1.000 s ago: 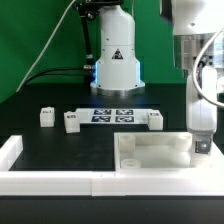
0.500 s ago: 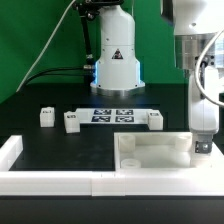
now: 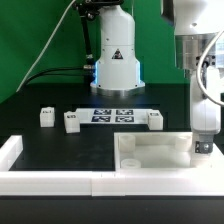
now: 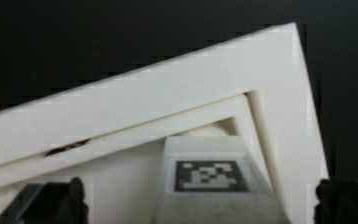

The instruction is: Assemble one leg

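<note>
Three small white legs with marker tags stand on the black table in the exterior view: one (image 3: 45,116) at the left, one (image 3: 71,121) beside it, and one (image 3: 154,120) right of the marker board. My gripper (image 3: 203,147) hangs over the right end of the wide white panel (image 3: 150,150). In the wrist view the gripper (image 4: 197,205) is open and holds nothing. Its dark fingers (image 4: 51,203) stand either side of a tagged white surface (image 4: 206,173) inside the panel's corner (image 4: 247,70). I cannot tell whether that surface belongs to the panel.
The marker board (image 3: 112,115) lies in front of the robot base (image 3: 115,65). A white L-shaped wall (image 3: 55,186) runs along the table's front and left edge. Cables hang at the back left.
My gripper has stayed in place over the panel's right end. The legs and the panel have not moved.
</note>
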